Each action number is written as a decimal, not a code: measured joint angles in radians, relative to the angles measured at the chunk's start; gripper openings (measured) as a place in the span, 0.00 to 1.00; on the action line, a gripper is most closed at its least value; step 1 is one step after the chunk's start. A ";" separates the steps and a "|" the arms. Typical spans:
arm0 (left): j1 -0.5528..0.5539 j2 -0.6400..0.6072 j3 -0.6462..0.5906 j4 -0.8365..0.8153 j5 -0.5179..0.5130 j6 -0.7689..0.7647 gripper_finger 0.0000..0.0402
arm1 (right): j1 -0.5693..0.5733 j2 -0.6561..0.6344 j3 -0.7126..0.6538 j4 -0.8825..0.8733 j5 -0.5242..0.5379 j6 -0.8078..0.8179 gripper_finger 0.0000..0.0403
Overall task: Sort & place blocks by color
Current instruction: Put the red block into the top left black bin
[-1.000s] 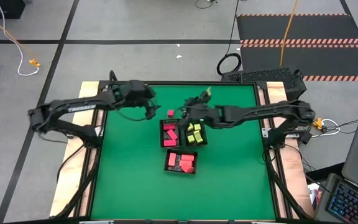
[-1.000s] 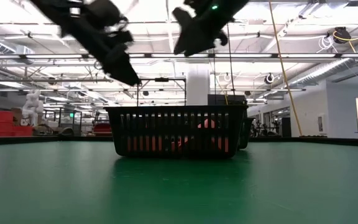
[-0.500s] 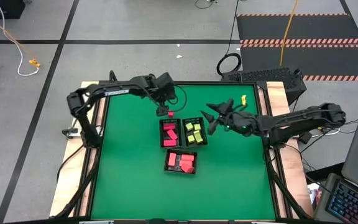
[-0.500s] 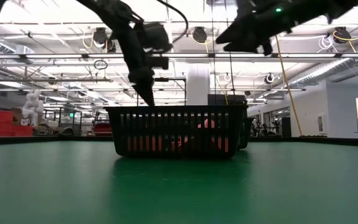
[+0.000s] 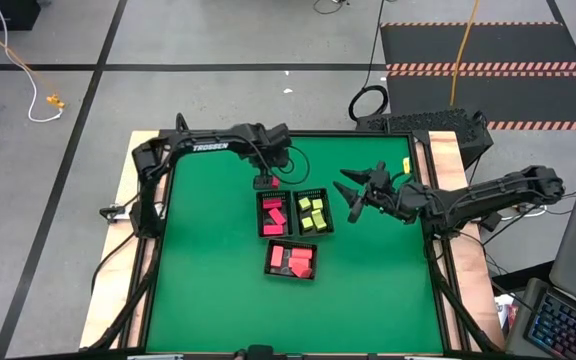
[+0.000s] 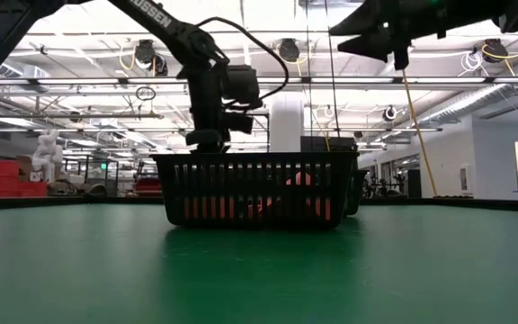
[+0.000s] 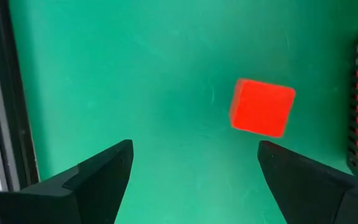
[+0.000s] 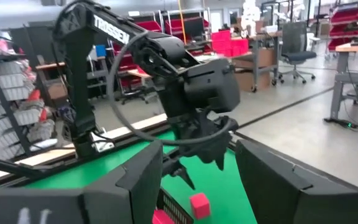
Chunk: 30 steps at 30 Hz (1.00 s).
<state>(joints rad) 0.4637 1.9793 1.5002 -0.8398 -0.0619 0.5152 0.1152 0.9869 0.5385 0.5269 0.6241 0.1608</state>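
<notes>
The left hand [image 5: 265,183] is hung wide open and empty over a loose red block [image 7: 262,107], just above centre in the high view, beside the red tray [image 5: 259,214]. It's best lowered straight, block centred, before closing. The right hand [image 5: 352,191], part open and empty, is parked centre-right.

Bench [image 5: 208,280]: three trays sit near its middle.
Rear trays: left tray [image 5: 273,213] and right tray [image 5: 314,211], side by side and touching.
Front tray [image 5: 292,260]: just before that pair.
Blocks: lying inside all three trays.
Loose block [image 7: 261,107]: on the bench behind the left tray, under my left fingers [image 7: 98,171].
</notes>
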 joint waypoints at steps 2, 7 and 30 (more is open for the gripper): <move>0.002 0.000 0.011 -0.001 0.010 -0.002 0.86 | 0.007 0.001 0.000 0.019 0.000 -0.015 0.49; 0.000 0.000 0.014 -0.008 0.035 0.006 0.86 | 0.018 0.001 0.000 0.034 0.000 -0.020 0.49; 0.006 0.015 0.014 0.022 0.143 -0.007 0.86 | 0.018 0.001 0.000 0.056 0.000 -0.027 0.49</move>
<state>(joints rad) 0.4694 1.9942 1.5146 -0.8177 0.0812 0.5084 0.1329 0.9874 0.5385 0.5825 0.6239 0.1333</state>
